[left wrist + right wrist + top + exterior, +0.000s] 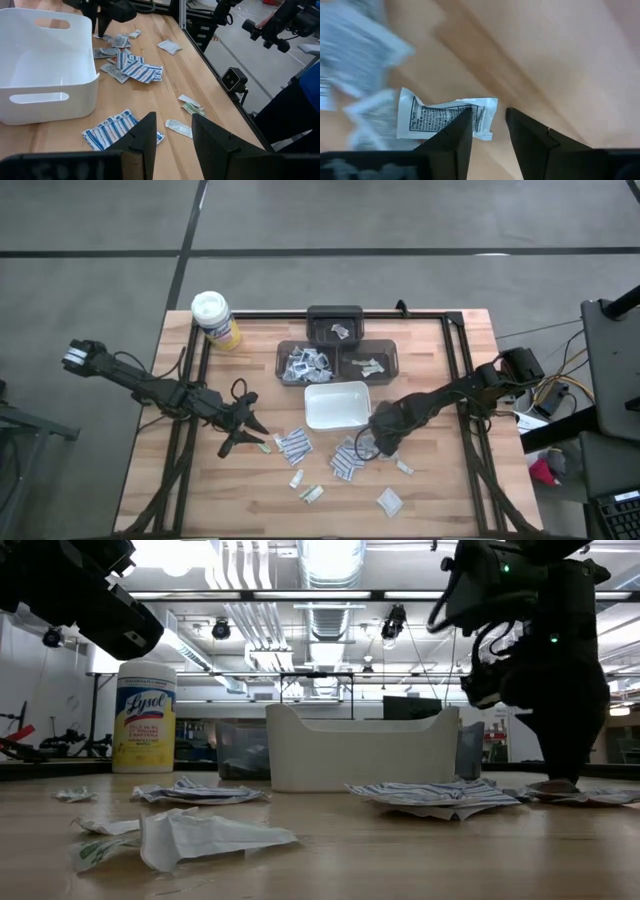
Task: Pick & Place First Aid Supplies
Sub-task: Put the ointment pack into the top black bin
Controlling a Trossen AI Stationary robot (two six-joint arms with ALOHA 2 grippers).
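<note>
right gripper (368, 446) is tipped down at the table just off the white tray's (336, 416) front corner, fingers (454, 139) spread, one tip over a white printed packet (445, 116) lying flat. tray looks empty; dark bins (308, 363) behind hold packets. left gripper (245, 432) hovers parted over by the loose packets (293, 445).

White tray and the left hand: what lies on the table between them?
In the high view, one bluish-striped packet cluster lies between the white tray and the left hand; a small green packet also lies by the left fingertips.
</note>
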